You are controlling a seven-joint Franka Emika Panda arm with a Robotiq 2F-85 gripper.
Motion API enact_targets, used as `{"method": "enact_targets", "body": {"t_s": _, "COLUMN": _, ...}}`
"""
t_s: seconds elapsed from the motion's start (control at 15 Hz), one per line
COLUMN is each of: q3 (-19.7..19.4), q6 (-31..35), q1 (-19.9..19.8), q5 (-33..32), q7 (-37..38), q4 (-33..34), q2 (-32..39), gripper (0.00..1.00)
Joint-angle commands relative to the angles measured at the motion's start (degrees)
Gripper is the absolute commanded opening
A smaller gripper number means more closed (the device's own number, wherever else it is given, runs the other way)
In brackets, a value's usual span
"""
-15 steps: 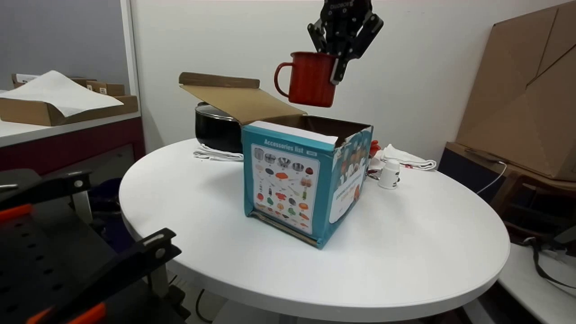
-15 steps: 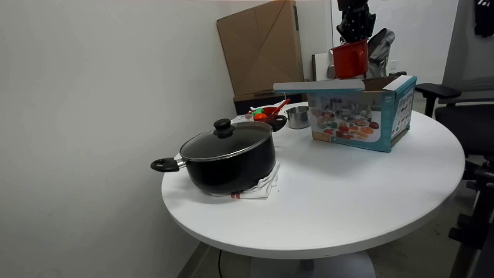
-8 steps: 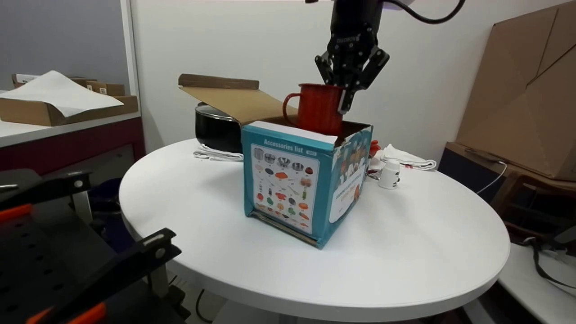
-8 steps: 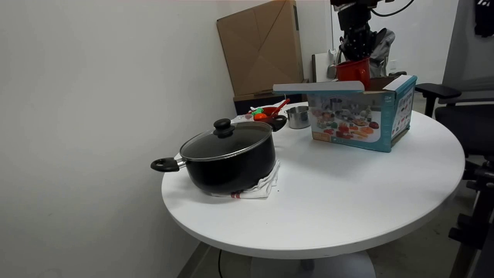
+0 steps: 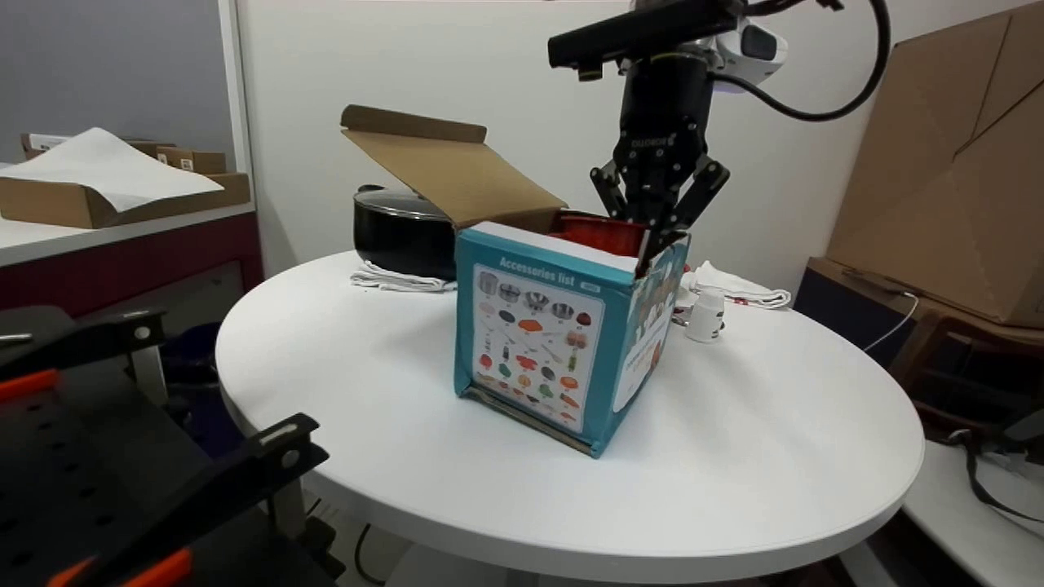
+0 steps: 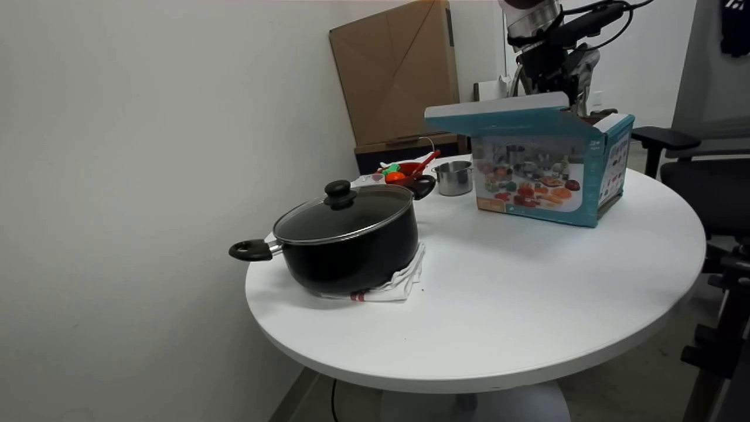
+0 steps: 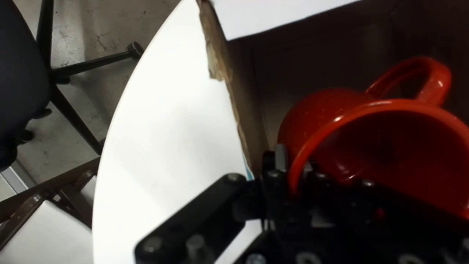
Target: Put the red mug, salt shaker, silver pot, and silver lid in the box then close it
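The box (image 5: 538, 350) stood on the white table (image 5: 351, 391), its brown flap (image 5: 465, 179) raised and slanting outward toward the side of the black pot (image 6: 351, 266). Inside the mouth of the box I saw the red mug (image 7: 384, 139), most of it below the rim; its bottom was hidden, so I could not tell whether it touched the floor of the box. The gripper (image 7: 293, 167) was grasping the mug by its wall, with 1 fingertip (image 7: 281, 157) outside the mug, next to the box's wall, and 1 inside it. The mug's handle (image 7: 436, 86) was farther from the torn edge of the box than the pinched place. The salt shaker (image 5: 705, 316) stood upright on the table, outside the box and near to it. In an exterior view, the silver pot (image 6: 454, 179) was also outside, near the box. Well apart from the box, the black pot rested on a folded white cloth (image 6: 401, 287), with its glass lid (image 6: 369, 214) on top.
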Motion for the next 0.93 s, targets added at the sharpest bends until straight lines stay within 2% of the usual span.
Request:
{"method": "enact_targets", "body": {"t_s": 0.0, "q3": 0.6, "q6": 1.2, "q1": 0.8, "q5": -2.4, "q7": -2.0, "q4": 0.7, "q2": 1.8, "gripper": 0.01}}
{"method": "enact_targets", "body": {"t_s": 0.4, "q3": 3.2, "q6": 4.3, "q1": 2.5, "q5": -2.5, "q7": -4.2, "q4": 0.0, "q2": 2.7, "gripper": 0.01}}
{"method": "enact_targets", "body": {"t_s": 0.87, "q3": 2.4, "q6": 11.1, "q1": 3.3, "q5": -6.3, "q7": -5.1, "q4": 0.4, "q2": 6.4, "gripper": 0.01}}
